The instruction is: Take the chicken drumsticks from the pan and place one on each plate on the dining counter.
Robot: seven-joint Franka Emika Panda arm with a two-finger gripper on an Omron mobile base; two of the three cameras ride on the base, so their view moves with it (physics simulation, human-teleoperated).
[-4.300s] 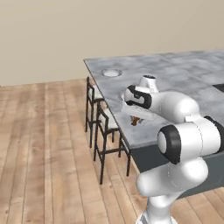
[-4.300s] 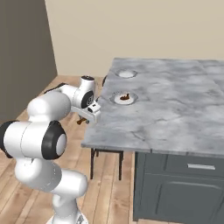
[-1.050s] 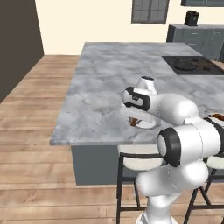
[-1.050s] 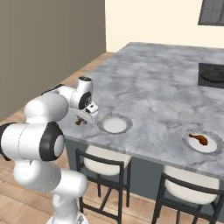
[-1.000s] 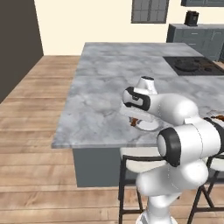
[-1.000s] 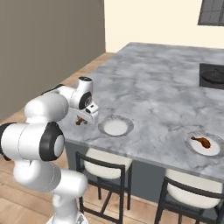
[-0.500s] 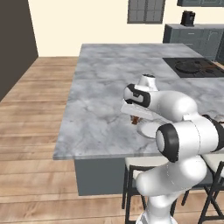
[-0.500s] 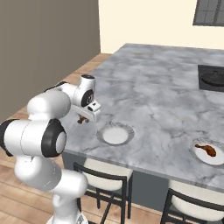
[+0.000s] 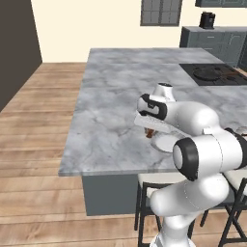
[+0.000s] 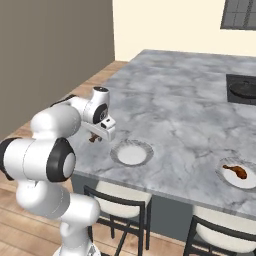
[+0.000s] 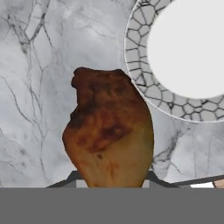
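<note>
Drumstick clamped in jaws, arm bent low over dining counter, beside empty plate

gripper hidden behind drumstick, plate cut off

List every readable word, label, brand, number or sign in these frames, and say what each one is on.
None: no readable text shows in any view.
The gripper and white arm carry no legible marking.
The held chicken drumstick, the empty plate, the plate with a drumstick and the dining counter are bare of lettering.
The dark appliance on the back counter is too small to tell.
</note>
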